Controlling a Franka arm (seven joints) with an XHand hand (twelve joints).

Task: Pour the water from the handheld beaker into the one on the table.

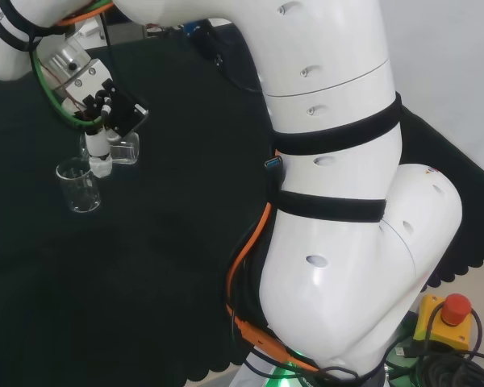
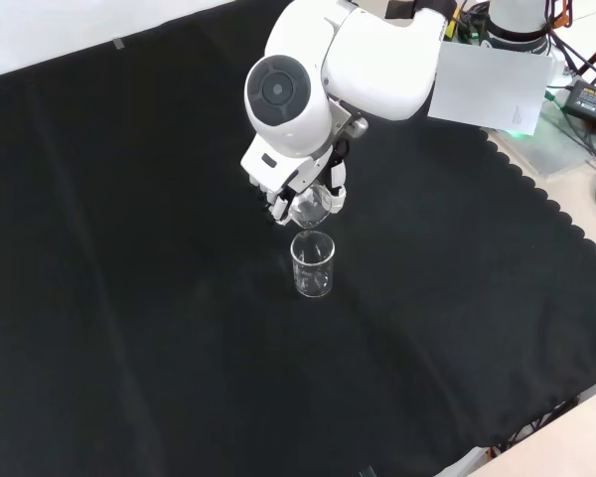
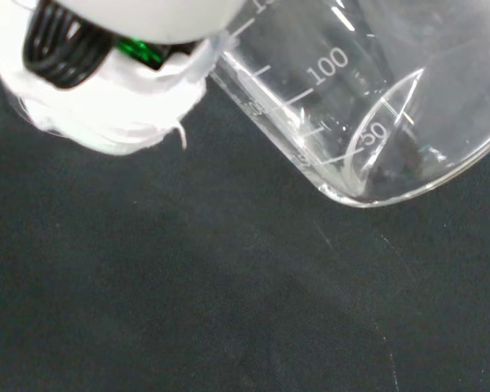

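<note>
In the front view, nearest us, we see the table beaker [image 2: 312, 264] standing upright on the black cloth [image 2: 129, 298]. Just behind and above it hangs the handheld beaker [image 2: 310, 207], tipped over with its mouth close above the standing one's rim. The hand [image 2: 283, 199] has its fingers curled round the tipped beaker. Beyond it rises the arm's white link [image 2: 318, 75]. Up close in the wrist view, we make out the tilted glass's printed scale marks.
</note>
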